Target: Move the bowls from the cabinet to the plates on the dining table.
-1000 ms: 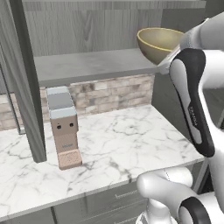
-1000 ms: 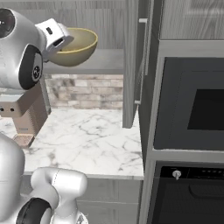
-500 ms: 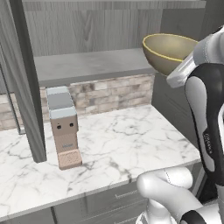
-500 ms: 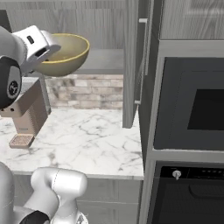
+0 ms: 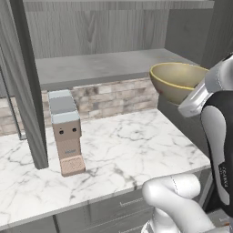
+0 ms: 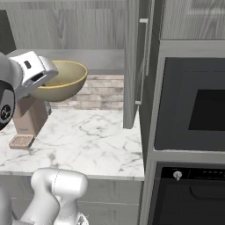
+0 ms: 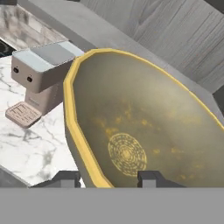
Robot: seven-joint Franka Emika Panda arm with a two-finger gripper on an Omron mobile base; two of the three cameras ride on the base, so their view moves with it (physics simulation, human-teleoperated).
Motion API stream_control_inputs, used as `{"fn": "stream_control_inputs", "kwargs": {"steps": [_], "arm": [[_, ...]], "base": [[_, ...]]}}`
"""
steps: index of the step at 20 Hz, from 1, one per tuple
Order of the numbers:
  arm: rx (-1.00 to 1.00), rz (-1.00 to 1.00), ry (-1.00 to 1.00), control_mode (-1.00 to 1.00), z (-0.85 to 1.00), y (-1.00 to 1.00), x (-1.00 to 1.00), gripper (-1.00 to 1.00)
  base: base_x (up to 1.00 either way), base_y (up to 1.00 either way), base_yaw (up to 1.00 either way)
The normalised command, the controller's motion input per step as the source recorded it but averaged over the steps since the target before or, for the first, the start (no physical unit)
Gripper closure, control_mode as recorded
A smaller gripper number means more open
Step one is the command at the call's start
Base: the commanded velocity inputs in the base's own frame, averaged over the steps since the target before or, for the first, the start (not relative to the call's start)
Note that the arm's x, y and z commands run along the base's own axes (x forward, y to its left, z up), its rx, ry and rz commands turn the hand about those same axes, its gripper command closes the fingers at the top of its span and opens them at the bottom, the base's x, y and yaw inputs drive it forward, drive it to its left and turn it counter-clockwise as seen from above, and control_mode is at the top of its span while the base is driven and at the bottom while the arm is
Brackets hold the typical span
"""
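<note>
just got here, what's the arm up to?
The gripper holds the pale yellow-olive bowl by its rim, one finger inside and one outside. The bowl hangs in the air in front of the open cabinet, over the marble counter, beside the coffee machine. No plates or dining table in sight, so delivery is not yet done.

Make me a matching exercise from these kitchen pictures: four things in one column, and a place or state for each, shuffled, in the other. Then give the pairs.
Things:
1. yellow-olive bowl
2. coffee machine
3. cabinet door
4. oven

Places or states:
A. stands on the marble counter
B. built into the tall unit on the right
C. gripped by its rim in the gripper, off the shelf
D. swung open

Pairs: 1-C, 2-A, 3-D, 4-B
</note>
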Motion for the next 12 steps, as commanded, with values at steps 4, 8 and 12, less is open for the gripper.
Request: {"fn": "stream_control_inputs", "kwargs": {"steps": [4, 8, 12], "arm": [[0.00, 0.02, 0.13, -1.00, -0.59, 0.00, -0.15, 1.00], [0.00, 0.01, 0.09, -1.00, -0.44, 0.00, -0.21, 1.00], [0.00, 0.00, 0.00, -1.00, -0.11, 0.02, -0.42, 1.00]], "base": [[0.00, 0.00, 0.00], [0.00, 0.00, 0.00], [0.00, 0.00, 0.00]]}}
